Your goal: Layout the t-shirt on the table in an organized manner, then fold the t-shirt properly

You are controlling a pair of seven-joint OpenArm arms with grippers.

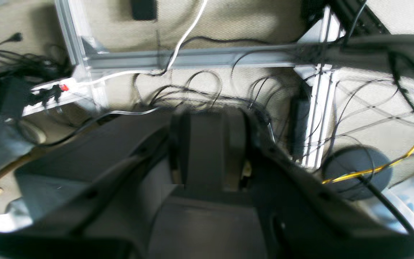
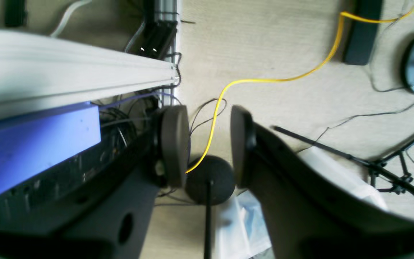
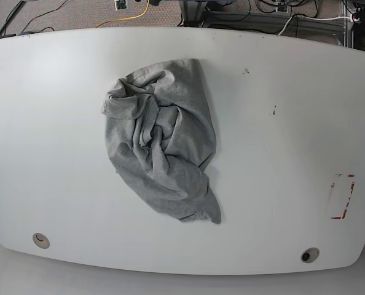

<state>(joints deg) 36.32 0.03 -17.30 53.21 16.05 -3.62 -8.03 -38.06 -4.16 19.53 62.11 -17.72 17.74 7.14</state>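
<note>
T-shirt (image 3: 164, 144) (crumpled) on table (image 3: 281, 141)

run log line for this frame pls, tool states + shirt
t-shirt: crumpled heap, table centre | left tool: off-table, holding unclear | right tool: open, empty | layout: not started

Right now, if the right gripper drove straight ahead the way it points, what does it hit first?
Probably the floor. The right gripper points down, jaws apart and empty, with the yellow cable and a round black stand base in the gap's line. Depth is unclear.
</note>
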